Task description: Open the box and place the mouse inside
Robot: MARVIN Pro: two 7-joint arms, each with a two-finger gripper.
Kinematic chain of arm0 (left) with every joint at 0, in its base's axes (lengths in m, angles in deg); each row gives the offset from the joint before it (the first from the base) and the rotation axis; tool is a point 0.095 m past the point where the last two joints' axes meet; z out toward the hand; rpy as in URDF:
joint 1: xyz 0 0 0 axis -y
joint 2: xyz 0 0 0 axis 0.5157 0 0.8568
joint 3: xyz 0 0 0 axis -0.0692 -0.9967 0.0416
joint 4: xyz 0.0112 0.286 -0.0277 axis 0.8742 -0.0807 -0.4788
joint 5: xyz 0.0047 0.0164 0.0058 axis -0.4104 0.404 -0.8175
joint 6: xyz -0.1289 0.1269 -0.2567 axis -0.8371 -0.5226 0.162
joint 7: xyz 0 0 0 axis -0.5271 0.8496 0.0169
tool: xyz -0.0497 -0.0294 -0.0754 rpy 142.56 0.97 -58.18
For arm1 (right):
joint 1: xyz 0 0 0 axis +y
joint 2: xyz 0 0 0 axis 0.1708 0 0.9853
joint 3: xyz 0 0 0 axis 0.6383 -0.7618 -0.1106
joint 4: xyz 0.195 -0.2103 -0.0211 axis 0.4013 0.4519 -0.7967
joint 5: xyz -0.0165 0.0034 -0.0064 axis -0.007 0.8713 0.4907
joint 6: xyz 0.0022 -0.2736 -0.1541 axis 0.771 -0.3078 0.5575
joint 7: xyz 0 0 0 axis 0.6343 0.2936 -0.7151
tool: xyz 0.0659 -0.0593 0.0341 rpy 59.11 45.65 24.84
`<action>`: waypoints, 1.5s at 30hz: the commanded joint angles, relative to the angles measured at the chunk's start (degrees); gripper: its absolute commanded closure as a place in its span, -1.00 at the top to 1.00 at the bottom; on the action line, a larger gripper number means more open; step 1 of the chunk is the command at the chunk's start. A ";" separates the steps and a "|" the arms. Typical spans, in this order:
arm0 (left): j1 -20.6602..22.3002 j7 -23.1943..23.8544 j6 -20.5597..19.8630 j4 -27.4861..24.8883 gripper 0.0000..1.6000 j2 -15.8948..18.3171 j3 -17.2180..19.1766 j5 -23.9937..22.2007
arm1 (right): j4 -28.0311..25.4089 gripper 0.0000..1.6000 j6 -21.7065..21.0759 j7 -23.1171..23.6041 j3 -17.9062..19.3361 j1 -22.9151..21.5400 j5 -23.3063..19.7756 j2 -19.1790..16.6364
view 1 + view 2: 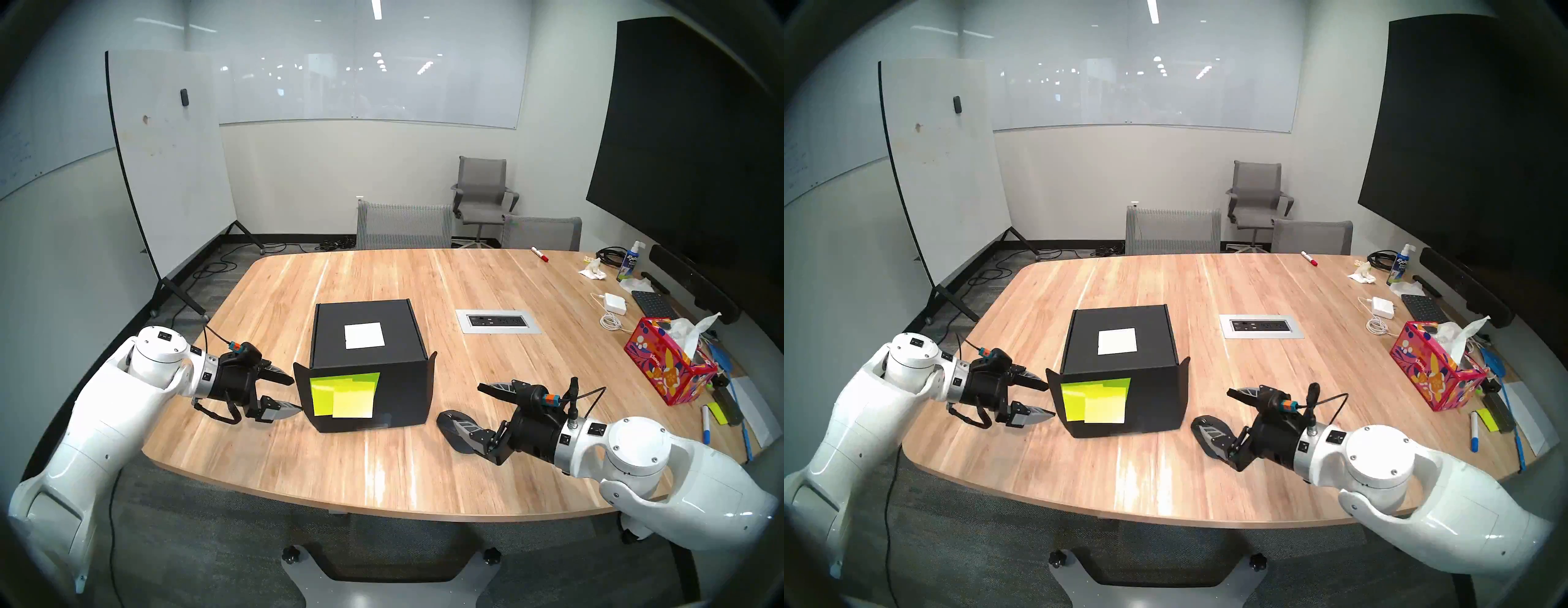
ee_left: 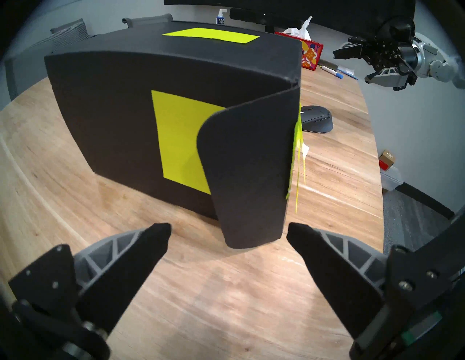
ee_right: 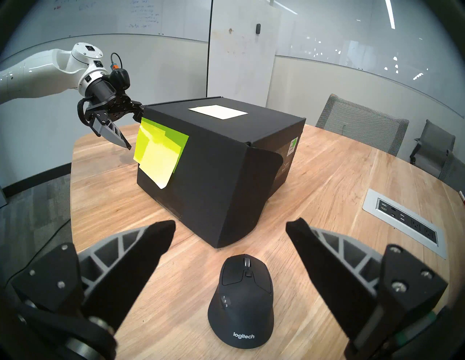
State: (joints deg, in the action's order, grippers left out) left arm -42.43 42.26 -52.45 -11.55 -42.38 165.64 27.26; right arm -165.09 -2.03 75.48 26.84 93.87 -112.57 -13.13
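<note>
Tissue box (image 1: pixel 670 369) right of closed box (image 1: pixel 369 339)

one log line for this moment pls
box: closed, side flaps splayed | mouse: on table, before right gripper | left gripper: open, at box's left flap | right gripper: open, empty

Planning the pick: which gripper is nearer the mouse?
Right. The right gripper hangs open just over the mouse; the left gripper is open at the box's left side.
</note>
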 commanded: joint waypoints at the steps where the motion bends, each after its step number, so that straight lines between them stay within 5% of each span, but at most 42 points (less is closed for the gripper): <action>1: -0.61 0.00 -0.21 -1.85 1.00 0.14 0.59 -0.56 | -0.87 1.00 0.52 0.09 0.25 -0.36 0.15 0.12; 45: -2.02 -0.87 0.22 -2.04 1.00 -0.50 -0.16 0.00 | -0.87 1.00 0.52 0.09 0.25 -0.36 0.15 0.12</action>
State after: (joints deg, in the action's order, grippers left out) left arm -44.55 41.39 -52.28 -12.92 -42.94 165.19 27.44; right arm -165.09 -2.02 75.48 26.84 93.87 -112.57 -13.13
